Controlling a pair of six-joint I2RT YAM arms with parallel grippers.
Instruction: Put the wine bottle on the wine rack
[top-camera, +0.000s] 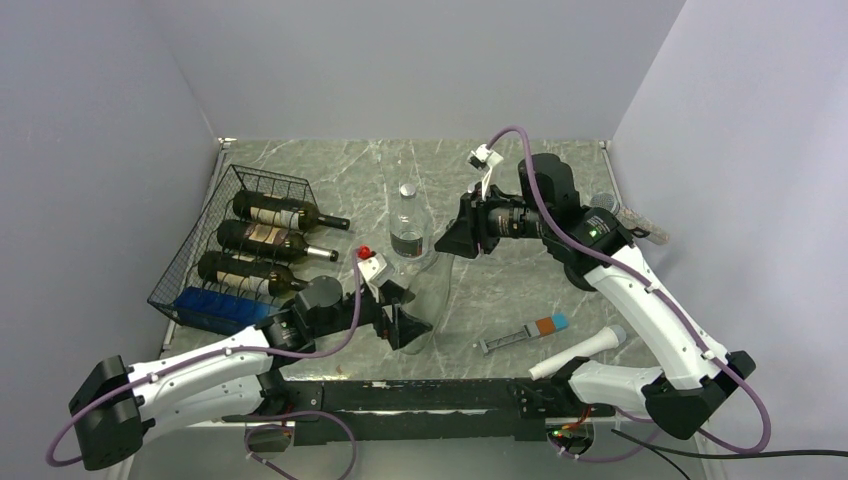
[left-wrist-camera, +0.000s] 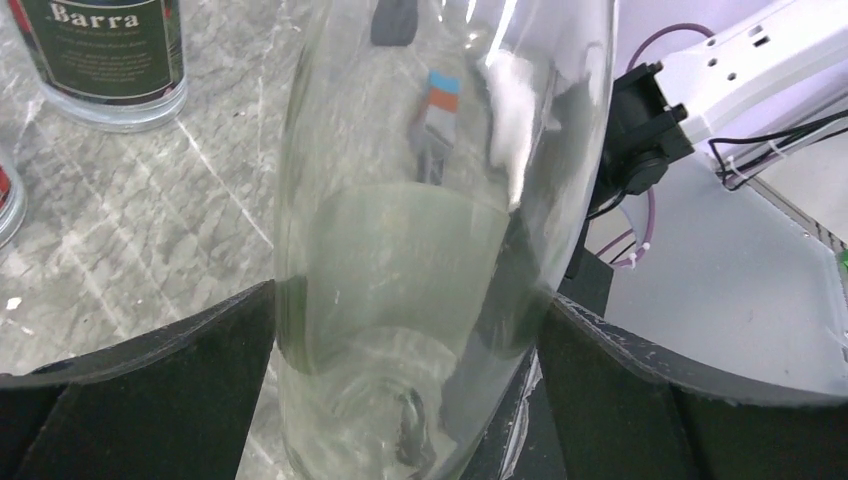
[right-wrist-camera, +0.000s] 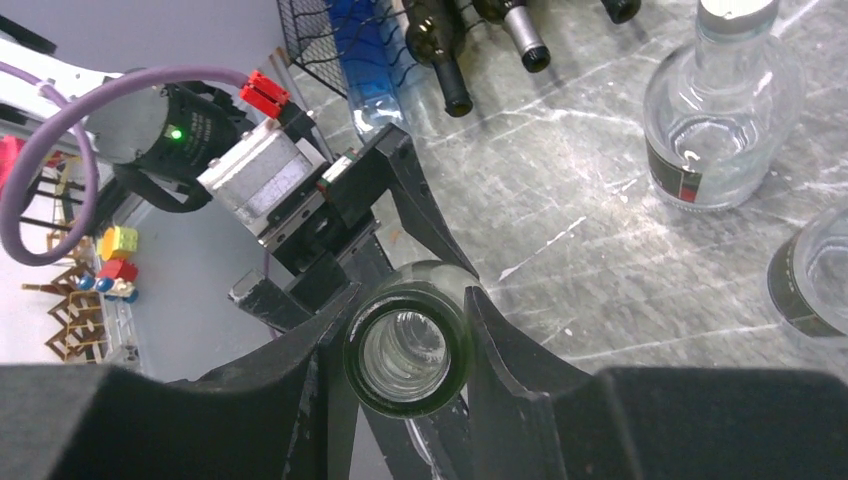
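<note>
Overhead, wine bottle (top-camera: 430, 295) barely discernible.

Layout on the table (top-camera: 560, 200): rack (top-camera: 190, 252) along the left edge, three bottles (top-camera: 275, 240) lying in it; upright bottle (top-camera: 407, 225) at centre; wine bottle (top-camera: 432, 290) just before it; tube (top-camera: 522, 335) front right.

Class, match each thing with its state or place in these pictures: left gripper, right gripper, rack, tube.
Things
1. left gripper
2. right gripper
3. rack
4. tube

States and places
A. shut on the neck of the clear bottle
B. lying on the table
C. holding three dark bottles
D. open, one finger on either side of the clear bottle

Pairs: 1-D, 2-A, 3-C, 4-B
</note>
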